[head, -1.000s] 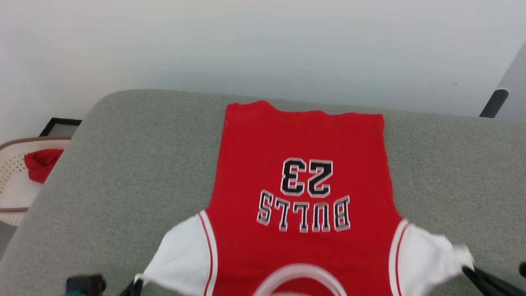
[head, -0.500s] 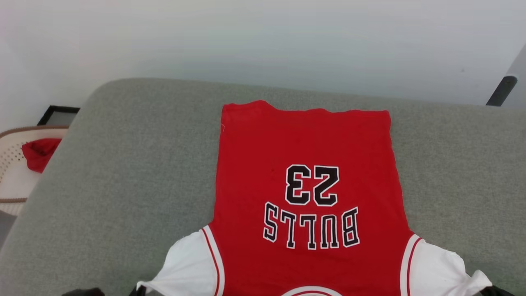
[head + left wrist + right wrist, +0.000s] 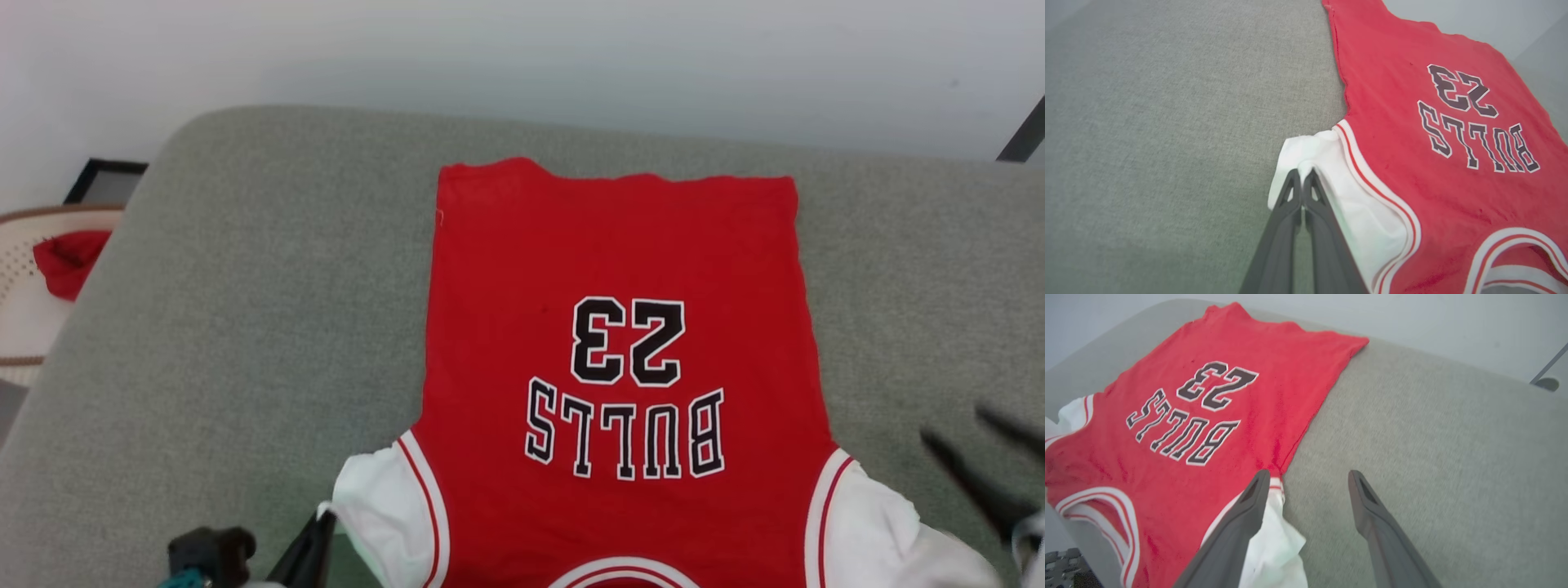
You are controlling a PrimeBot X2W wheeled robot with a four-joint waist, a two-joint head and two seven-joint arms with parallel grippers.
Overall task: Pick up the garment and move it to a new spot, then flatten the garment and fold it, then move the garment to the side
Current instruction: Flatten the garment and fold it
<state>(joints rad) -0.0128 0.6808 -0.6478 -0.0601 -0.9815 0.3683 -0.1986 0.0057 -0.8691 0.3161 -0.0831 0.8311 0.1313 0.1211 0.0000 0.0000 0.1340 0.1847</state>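
Grey cushion (image 3: 245, 327) against a pale wall carries the shirt (image 3: 620, 245), spread face up with its hem far and its collar near. A second ago the right gripper (image 3: 1308, 477) was pinching the right sleeve (image 3: 1278, 547). Now its fingers stand wide apart with nothing between them, and the sleeve lies free. The left gripper (image 3: 1301, 173) stays pinched shut on the left sleeve (image 3: 1359, 212). Placing looks done and smoothing likely follows, though the right gripper is blurred in the head view.
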